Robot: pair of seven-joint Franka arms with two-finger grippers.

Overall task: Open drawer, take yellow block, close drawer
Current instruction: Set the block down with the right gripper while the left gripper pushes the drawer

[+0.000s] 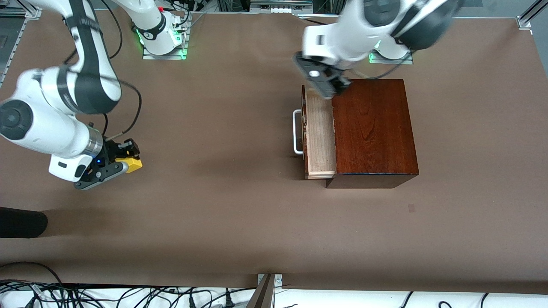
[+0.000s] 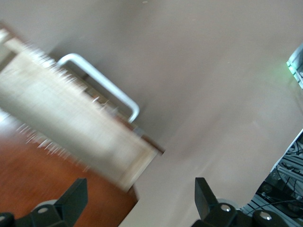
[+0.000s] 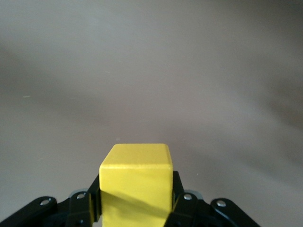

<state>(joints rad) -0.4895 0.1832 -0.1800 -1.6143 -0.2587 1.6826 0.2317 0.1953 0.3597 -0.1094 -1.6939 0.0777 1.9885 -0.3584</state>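
Note:
The dark mahogany box (image 1: 372,132) stands toward the left arm's end of the table. Its drawer (image 1: 320,137) is pulled partly out, and the pale-wood tray looks empty. The white loop handle (image 1: 296,132) faces the right arm's end. My left gripper (image 1: 332,85) is open, over the corner where the drawer meets the box, touching nothing. The left wrist view shows the drawer (image 2: 71,118), the handle (image 2: 104,82) and the spread fingers (image 2: 75,196). My right gripper (image 1: 124,162) is shut on the yellow block (image 1: 132,164), high over bare table at the right arm's end. The block shows at the bottom of the right wrist view (image 3: 136,182).
A black rounded object (image 1: 21,223) lies at the table's edge near the right arm's end, nearer to the front camera. Cables and a metal bracket (image 1: 267,286) run along the front edge. The brown table (image 1: 222,192) lies bare between block and box.

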